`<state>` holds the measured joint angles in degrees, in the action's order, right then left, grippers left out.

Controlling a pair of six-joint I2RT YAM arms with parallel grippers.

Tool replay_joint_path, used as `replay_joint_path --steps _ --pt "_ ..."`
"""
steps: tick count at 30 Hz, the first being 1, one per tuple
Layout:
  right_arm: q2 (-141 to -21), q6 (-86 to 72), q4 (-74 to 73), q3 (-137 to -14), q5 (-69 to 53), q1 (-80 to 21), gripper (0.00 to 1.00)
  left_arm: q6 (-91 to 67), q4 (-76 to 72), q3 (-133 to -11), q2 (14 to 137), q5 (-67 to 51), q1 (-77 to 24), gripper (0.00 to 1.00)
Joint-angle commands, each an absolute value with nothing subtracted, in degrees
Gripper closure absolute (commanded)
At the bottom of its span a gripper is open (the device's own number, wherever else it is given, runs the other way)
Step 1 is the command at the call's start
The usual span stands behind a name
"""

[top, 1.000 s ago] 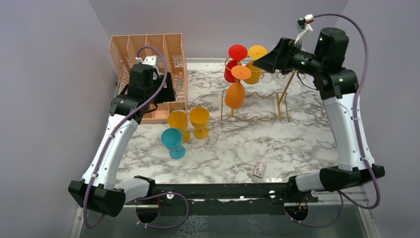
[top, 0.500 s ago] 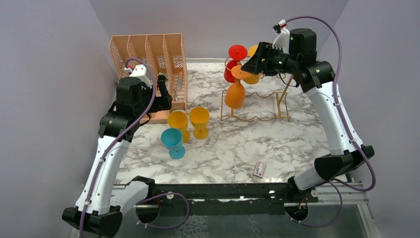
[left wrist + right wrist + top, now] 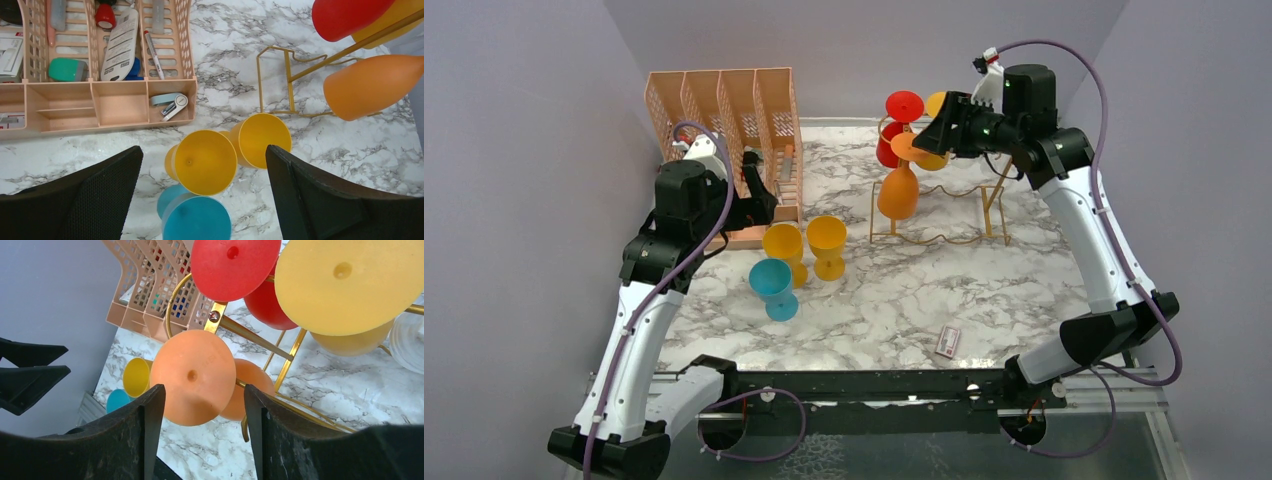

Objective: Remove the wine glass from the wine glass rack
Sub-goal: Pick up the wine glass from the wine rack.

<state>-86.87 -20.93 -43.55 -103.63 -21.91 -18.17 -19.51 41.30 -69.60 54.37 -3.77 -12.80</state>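
The top camera looked down from behind my bases over the whole table (image 3: 904, 290). My left wrist view hung high above the yellow cups (image 3: 205, 160); my right sat close at the orange wine glass (image 3: 192, 376). All shared the wine glass rack (image 3: 216, 315).

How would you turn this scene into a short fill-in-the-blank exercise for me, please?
1. In the right wrist view, the right gripper frames the round foot of the ____ wine glass hanging on the wine glass rack.
2. The left gripper hovers with its jaws ____.
3. Next to the teal glass stand two upright glasses, both ____.
4. The peach organiser sits on the ____ arm's side of the table.
Missing words: orange; open; yellow; left.
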Motion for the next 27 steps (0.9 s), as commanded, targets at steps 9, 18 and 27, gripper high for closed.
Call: replay_joint_path --steps 9,18,27 --pt "-85.95 -23.29 -41.55 -101.54 -21.99 -18.37 0.46 -20.61 39.99 -67.85 51.87 -6.15 -12.57 0.01" --pt "-83.79 -28.85 -35.07 -96.29 -25.88 -18.33 0.5 -21.68 39.9 -68.19 52.17 -9.78 -12.57 0.01" --pt "-78.91 -39.8 -25.82 -87.85 -19.57 -18.33 0.66 -22.69 39.81 -67.43 52.21 -10.26 -12.61 0.01"
